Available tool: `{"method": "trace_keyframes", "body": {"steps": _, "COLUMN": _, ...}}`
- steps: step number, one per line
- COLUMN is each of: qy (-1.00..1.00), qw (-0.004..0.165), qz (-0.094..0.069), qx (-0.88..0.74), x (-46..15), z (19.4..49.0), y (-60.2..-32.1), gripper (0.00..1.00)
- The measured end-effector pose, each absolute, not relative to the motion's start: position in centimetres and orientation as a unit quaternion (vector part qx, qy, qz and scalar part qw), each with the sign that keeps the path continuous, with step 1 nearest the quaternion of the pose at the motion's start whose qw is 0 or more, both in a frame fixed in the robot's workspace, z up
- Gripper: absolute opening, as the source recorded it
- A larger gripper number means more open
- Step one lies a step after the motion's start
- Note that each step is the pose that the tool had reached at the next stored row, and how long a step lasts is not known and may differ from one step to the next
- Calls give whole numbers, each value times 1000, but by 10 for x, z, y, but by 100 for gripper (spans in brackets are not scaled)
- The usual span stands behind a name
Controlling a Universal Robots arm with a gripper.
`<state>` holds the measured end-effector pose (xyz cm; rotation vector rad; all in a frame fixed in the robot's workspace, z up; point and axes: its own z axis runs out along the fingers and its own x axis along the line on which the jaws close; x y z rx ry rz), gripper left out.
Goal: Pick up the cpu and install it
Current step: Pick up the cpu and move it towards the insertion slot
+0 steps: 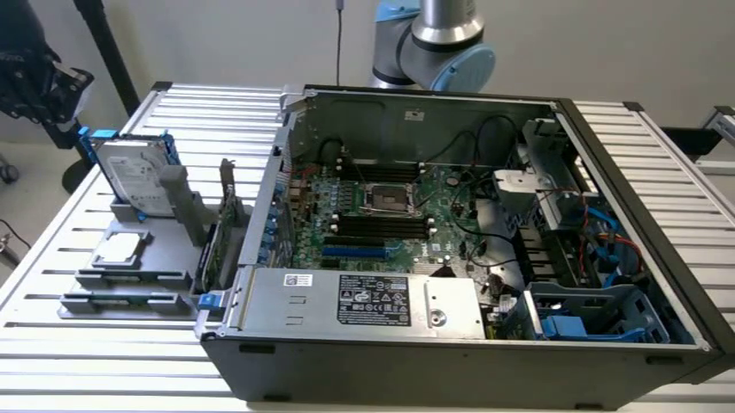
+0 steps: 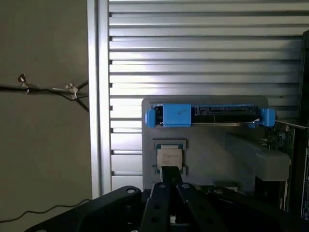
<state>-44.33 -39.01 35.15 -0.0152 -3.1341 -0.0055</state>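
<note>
Plenty of bare slatted surface [image 1: 52, 284] around the grey fixture [image 1: 172, 245], which sits near the edge at the exterior view's left, beside the open case [image 1: 460, 370]. Just past that edge, floor with a thin cable [image 2: 48, 89].

Upright on the fixture, a drive [image 1: 132, 176] in blue rails. Just beside it, flat in a shallow square seat, the cpu [image 1: 119, 249], metal top up, nothing touching it in the exterior view. Inside the case, the socket [image 1: 391, 200] on the board, ringed by slots and black leads.

Gripper [image 2: 170, 175] shut tight, fingers [image 2: 159, 203] pressed together, holding nothing. Tip lined up with the cpu's near edge in the wrist view, yet apart from it.

Arm [image 1: 442, 39] with grey column and blue-capped joint rising behind the case's far wall, wrist camera looking down on the fixture.
</note>
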Motion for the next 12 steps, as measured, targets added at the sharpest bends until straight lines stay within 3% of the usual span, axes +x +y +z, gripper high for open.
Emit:
{"method": "trace_keyframes", "body": {"steps": 5, "qy": -1000, "qw": 4, "qz": -2, "qx": -2, "x": -443, "z": 351, "y": -390, "gripper": 12}}
{"method": "trace_keyframes", "body": {"steps": 12, "qy": -1000, "qw": 4, "qz": -2, "qx": 2, "x": -443, "z": 351, "y": -390, "gripper": 47}}
